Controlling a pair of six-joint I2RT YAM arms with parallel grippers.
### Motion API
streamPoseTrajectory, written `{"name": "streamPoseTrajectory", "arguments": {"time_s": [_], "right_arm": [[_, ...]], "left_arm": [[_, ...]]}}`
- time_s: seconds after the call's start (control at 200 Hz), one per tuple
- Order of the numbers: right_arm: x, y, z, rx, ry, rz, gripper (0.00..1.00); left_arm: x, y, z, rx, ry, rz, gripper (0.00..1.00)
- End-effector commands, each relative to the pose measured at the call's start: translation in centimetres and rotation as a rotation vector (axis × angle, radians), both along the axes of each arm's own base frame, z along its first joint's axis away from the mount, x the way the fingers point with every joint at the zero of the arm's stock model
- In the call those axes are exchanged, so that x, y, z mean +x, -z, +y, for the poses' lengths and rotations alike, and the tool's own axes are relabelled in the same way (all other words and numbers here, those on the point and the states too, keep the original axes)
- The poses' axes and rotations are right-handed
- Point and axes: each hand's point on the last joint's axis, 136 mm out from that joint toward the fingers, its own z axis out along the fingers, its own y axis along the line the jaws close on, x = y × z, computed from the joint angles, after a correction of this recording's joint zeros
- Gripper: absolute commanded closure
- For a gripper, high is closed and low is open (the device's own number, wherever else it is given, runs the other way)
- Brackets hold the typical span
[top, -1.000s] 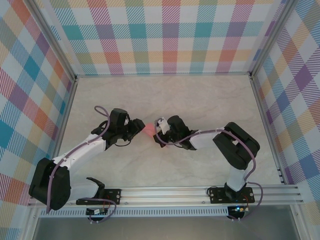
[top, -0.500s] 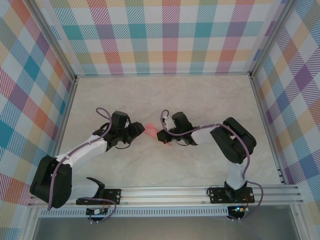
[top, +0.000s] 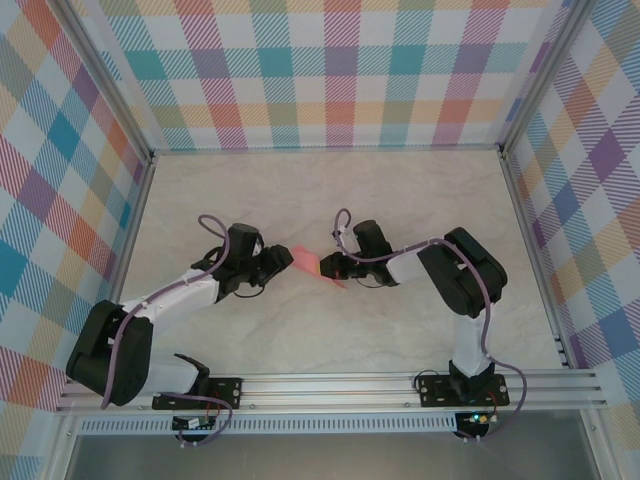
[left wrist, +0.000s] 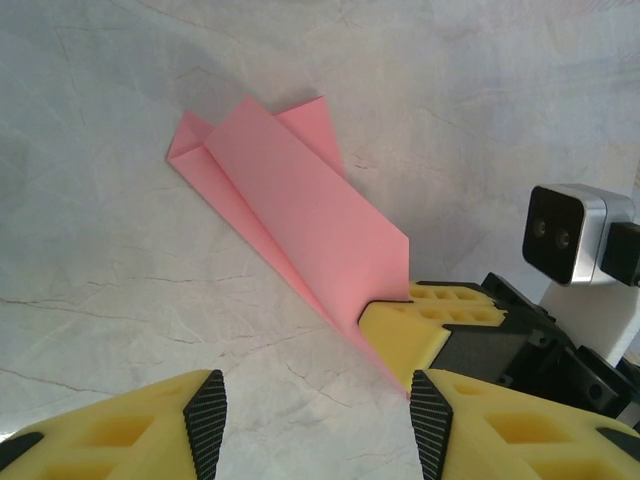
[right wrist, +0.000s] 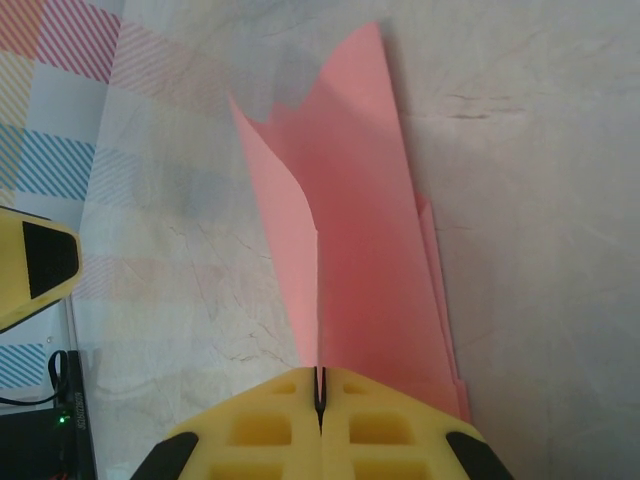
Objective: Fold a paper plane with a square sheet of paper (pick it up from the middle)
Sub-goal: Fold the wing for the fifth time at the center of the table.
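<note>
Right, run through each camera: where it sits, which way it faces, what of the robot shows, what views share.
Top external: above and behind the arms, looking down on the table; both arms, bases at the bottom.
Left wrist: on the left arm, looking past the open left gripper at the folded paper; the right gripper clamps one end.
Right wrist: on the right arm, looking along its shut fingers up the paper; a left finger at the left edge.
Shared: all see the paper; each wrist view catches the other gripper.
</note>
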Motion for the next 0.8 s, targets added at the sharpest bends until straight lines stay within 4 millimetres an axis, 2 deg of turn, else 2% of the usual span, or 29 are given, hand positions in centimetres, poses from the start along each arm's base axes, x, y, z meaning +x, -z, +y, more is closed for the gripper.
{"name": "streamPoseTrajectory", "arguments": {"time_s": [0.0, 0.515, 0.795], "right_arm": [[0.5, -0.5, 0.5, 0.038, -0.004, 0.026, 1.00], [0.8, 0.0, 0.7, 0.094, -0.031, 0.149, 1.00], [1.2, 0.9, 0.7, 0.098, -0.006, 0.238, 1.00]], "left_arm": [[0.4, 0.5, -0.2, -0.008, 0.027, -0.013, 0.46], [1.9, 2.0, -2.5, -0.011, 0.112, -0.043, 0.63], [2.8, 2.6, -2.7, 0.016, 0.108, -0.080, 0.66]]}}
